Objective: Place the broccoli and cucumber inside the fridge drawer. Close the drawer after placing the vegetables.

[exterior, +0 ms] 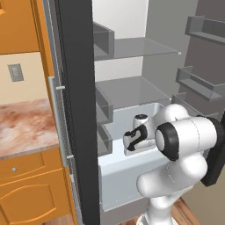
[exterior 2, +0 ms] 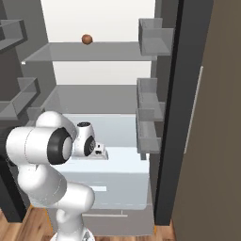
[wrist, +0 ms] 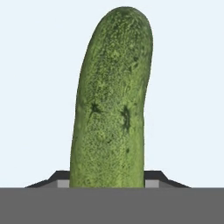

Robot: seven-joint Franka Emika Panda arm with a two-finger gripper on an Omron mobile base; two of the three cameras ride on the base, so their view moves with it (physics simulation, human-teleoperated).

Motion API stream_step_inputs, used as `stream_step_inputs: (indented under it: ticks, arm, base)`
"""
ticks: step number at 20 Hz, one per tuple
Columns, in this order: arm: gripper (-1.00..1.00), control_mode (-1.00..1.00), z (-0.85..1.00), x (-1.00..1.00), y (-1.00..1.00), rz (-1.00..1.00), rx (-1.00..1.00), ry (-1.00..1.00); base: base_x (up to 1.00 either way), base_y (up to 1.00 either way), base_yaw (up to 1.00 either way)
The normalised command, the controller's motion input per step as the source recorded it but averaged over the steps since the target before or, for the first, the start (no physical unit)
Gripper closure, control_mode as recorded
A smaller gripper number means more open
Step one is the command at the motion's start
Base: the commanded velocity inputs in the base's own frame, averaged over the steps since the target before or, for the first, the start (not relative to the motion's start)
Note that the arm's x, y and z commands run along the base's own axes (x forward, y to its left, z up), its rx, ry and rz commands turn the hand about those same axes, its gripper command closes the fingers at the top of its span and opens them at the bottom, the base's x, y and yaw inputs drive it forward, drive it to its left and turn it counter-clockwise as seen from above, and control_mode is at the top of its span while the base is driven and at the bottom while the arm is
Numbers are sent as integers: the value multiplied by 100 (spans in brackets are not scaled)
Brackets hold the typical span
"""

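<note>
Gripper [wrist: 107, 186] clamped on the cucumber [wrist: 111, 100], held lengthwise low over the pale floor of the open fridge drawer [exterior: 132, 169], apparently for release inside.

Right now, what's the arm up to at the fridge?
The white arm is reaching into the open fridge, its claw shut on the cucumber, which the hand view shows close up against a pale surface. The hand sits over the pulled-out fridge drawer, so it looks like the cucumber is going in. The drawer is still open. A small brown ball rests on the upper glass shelf.
</note>
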Motion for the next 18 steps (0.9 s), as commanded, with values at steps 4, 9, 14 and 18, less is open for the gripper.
stream_step_inputs:
  ticks: [4,9,14,18]
  arm:
    - [-100,-100,-11,-6,-11,0,2,0]
    - [-100,-100,16,2,-2,-2,3,0]
    - [-100,-100,91,13,0,0,1,0]
    - [-100,-100,100,1,-2,0,0,-1]
  base:
    - [0,0,0]
    - [0,0,0]
    - [0,0,0]
    - [0,0,0]
